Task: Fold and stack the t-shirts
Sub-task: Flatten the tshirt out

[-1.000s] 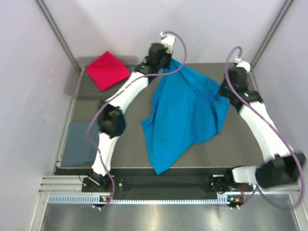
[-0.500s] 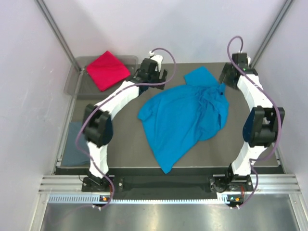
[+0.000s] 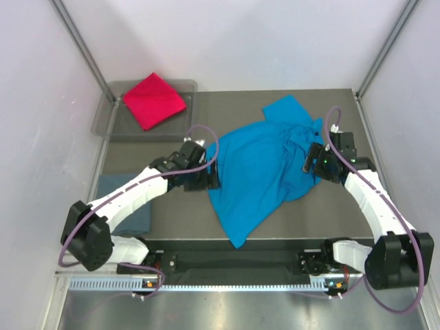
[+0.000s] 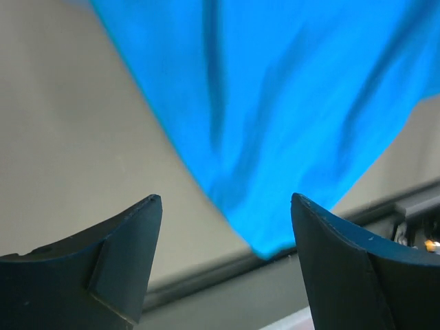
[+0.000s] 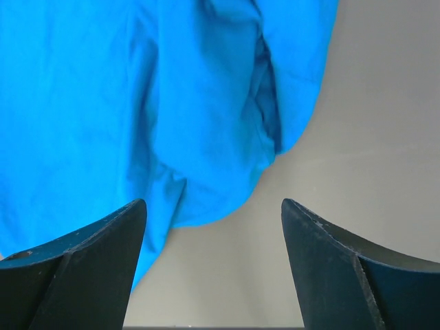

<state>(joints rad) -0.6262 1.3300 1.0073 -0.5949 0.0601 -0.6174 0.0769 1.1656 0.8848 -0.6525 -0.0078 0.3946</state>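
Note:
The turquoise t-shirt point(image 3: 265, 168) lies loose and rumpled on the middle of the table, one sleeve pointing to the far side. My left gripper point(image 3: 208, 177) hovers open at the shirt's left edge, nothing between its fingers point(image 4: 124, 254); the blue cloth point(image 4: 275, 103) lies beyond them. At the shirt's right edge my right gripper point(image 3: 314, 159) is open and empty too, with the cloth point(image 5: 137, 103) ahead of its fingertips point(image 5: 330, 261). The red t-shirt point(image 3: 154, 101) lies folded in the tray. The slate grey-blue t-shirt point(image 3: 127, 201) lies folded at the near left.
A clear grey plastic tray point(image 3: 104, 122) sits at the far left corner of the dark table point(image 3: 344, 206). White walls and slanted metal posts close in the left, right and back. A metal rail point(image 3: 234, 265) runs along the near edge.
Both grippers opened and let go of the turquoise shirt, which dropped from its lifted spread onto the table. Both arms drew back from the far side to the shirt's left and right edges.

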